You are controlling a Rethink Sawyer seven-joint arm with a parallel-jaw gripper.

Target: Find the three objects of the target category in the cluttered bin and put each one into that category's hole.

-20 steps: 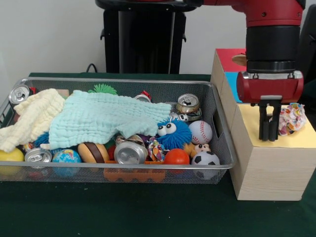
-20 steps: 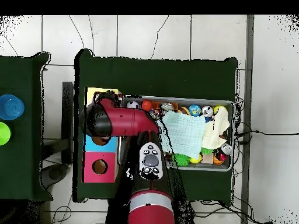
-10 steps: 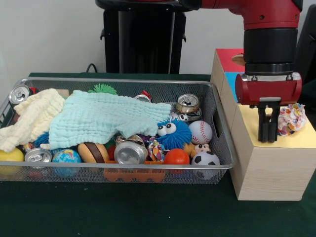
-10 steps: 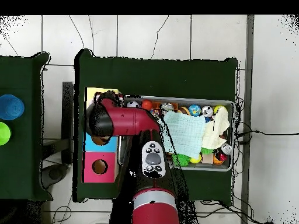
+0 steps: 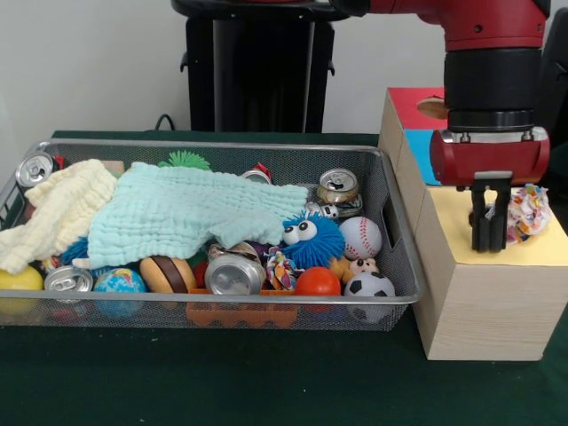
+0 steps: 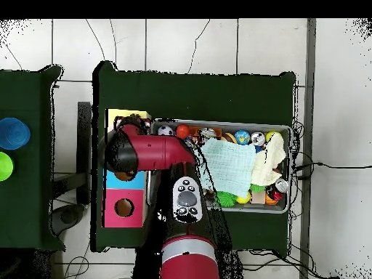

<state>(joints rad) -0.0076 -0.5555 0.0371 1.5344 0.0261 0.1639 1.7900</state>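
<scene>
Claw point(image 5: 491, 232) nearly closed, empty, over yellow panel point(image 5: 461, 232), beside crumpled ball point(image 5: 526, 213)

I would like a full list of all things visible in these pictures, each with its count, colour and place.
Wire bin: one, silver, on the green table.
Cloths: mint and cream, over the bin's clutter.
Cans: five visible, silver, e.g..
Balls: baseball, soccer ball, orange ball, globe ball.
Fuzzy blue toy: one, with eyes.
Wooden box: one, yellow, blue and red top panels.
Patterned cloth ball: one, on the yellow panel.
Cups: blue, green, side table.
Gripper: black, shut, beside the cloth ball.
</scene>
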